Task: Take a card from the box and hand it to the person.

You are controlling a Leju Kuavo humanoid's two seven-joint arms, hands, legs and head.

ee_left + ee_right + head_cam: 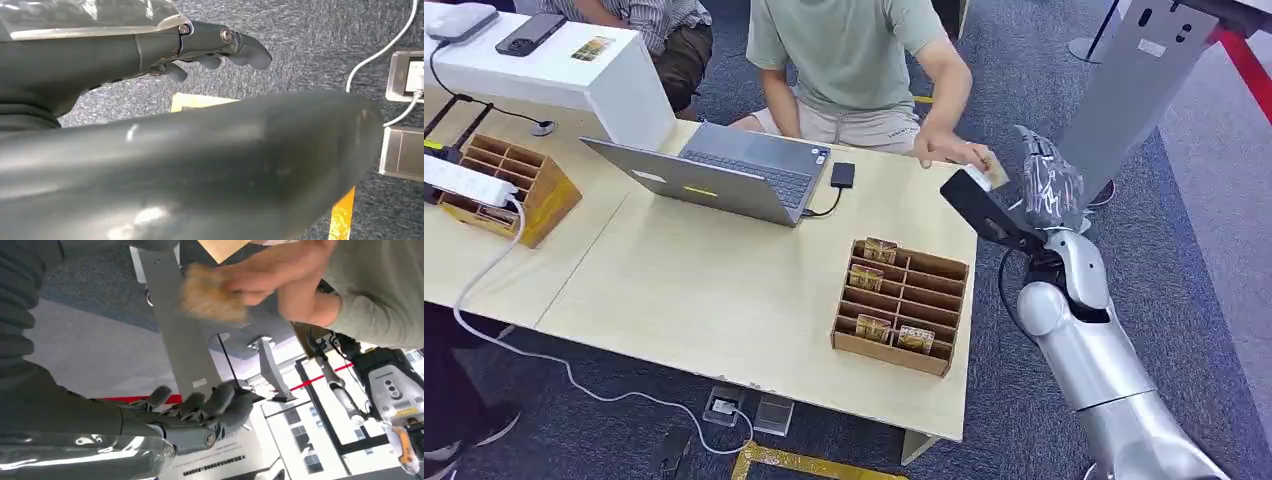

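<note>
The wooden compartment box (pixel 902 305) stands on the table near its right edge, with a few cards (pixel 873 328) upright in its slots. My right hand (pixel 1046 185) is raised beyond the table's right corner, facing a seated person in a green shirt. The person's hand (pixel 944 150) pinches a yellowish card (pixel 997 173) right at my hand. In the right wrist view the blurred card (pixel 212 292) sits in the person's fingers (pixel 270 275), apart from my loosely curled fingers (pixel 200 407), which hold nothing. My left hand (pixel 215 47) hangs over the carpet, holding nothing.
An open laptop (pixel 724 170) and a black drive (pixel 843 175) lie at the table's far side. A second wooden box (pixel 509 185) with a white power strip (pixel 464 180) sits far left. A grey pillar (pixel 1134 80) stands behind my right hand. Floor sockets (pixel 405 75) lie below.
</note>
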